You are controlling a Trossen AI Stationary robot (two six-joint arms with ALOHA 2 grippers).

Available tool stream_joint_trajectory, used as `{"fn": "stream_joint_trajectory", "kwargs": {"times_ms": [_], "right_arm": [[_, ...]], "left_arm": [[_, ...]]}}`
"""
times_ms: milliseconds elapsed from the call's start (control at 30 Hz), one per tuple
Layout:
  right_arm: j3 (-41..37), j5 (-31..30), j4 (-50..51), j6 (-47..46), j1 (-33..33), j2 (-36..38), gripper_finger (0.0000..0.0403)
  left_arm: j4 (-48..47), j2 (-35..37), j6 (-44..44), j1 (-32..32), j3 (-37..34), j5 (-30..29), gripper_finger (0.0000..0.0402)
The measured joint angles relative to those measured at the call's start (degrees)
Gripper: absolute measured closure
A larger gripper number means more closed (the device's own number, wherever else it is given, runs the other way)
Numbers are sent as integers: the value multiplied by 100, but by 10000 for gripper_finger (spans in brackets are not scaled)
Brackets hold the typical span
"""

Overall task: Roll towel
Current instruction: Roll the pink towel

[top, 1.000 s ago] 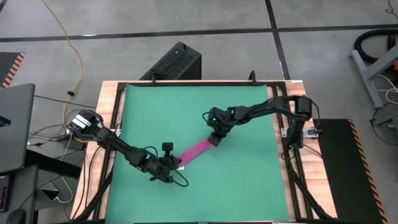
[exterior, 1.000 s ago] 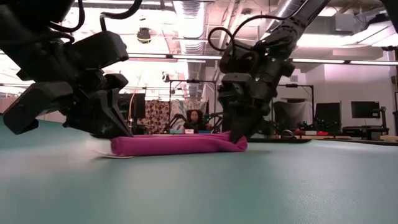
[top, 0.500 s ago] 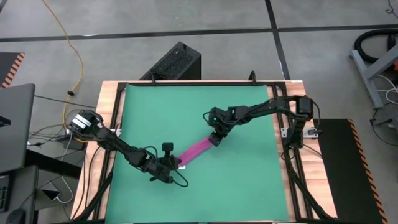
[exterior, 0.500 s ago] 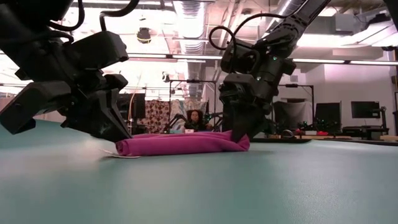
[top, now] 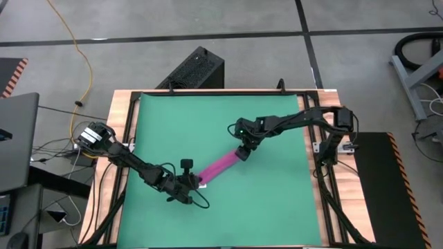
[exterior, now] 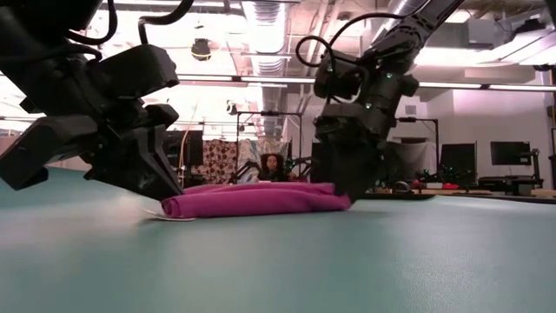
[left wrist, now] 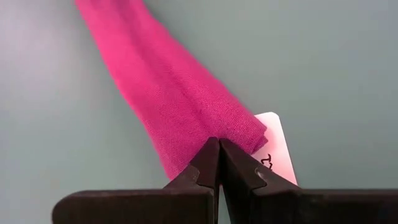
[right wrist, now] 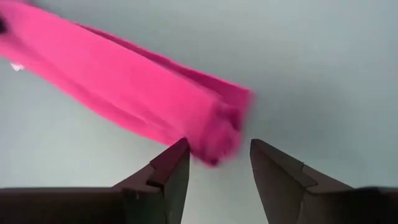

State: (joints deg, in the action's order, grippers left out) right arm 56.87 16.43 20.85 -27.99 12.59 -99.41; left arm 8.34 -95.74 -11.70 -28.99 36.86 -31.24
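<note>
Towel (top: 223, 166) lying on green mat (top: 277, 207) just below centre of worktop (top: 118, 117), folded into a long narrow magenta band running diagonally from 8 o'clock up toward 2 o'clock in high view; flat on mat in low view (exterior: 256, 201), layered, slightly thicker at one end; small white tag (left wrist: 275, 149) poking out from under the end nearest left arm, printed marks on it too small to read.

Left pincer (top: 187, 185) at the 8 o'clock end of towel, low over mat; fingers (left wrist: 205, 165) pressed together in left wrist view, tips meeting at the very edge of the cloth beside tag; cannot tell whether any fabric is pinched between them.

Right pincer (top: 243, 153) at the 2 o'clock end of towel; fingers (right wrist: 171, 168) standing apart in right wrist view, bare mat showing in the gap, towel's end (right wrist: 214, 124) just ahead of the tips and not clamped; seen in low view (exterior: 352, 187) standing low at that end of the cloth.

Beyond worktop in low view: lab room, ceiling lights, a seated person (exterior: 274, 166) far behind.
</note>
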Motion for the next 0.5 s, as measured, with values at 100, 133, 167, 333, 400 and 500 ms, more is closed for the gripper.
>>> {"fn": "stream_joint_trajectory", "kwargs": {"times_ms": [100, 133, 167, 333, 400, 500], "right_arm": [[-6, -205, 160, 105, 40, 168, 214], [-6, -296, 233, 138, 69, 254, 215], [-6, -395, 288, 179, 89, 345, 215], [-5, -955, 47, 459, -23, 894, 216], [-54, -1247, -291, 628, -188, 1137, 216], [-386, -1372, -1426, 755, -493, 1408, 216]], "left_arm": [[-34, 0, -4, 0, 0, 12, 401], [-34, 0, -4, 0, -2, 16, 401], [-34, 0, -7, 0, -2, 17, 401], [-46, 0, -9, 0, 0, 65, 401], [-48, 0, -9, 0, -2, 65, 401], [-47, 0, -11, 0, -2, 70, 401]]}}
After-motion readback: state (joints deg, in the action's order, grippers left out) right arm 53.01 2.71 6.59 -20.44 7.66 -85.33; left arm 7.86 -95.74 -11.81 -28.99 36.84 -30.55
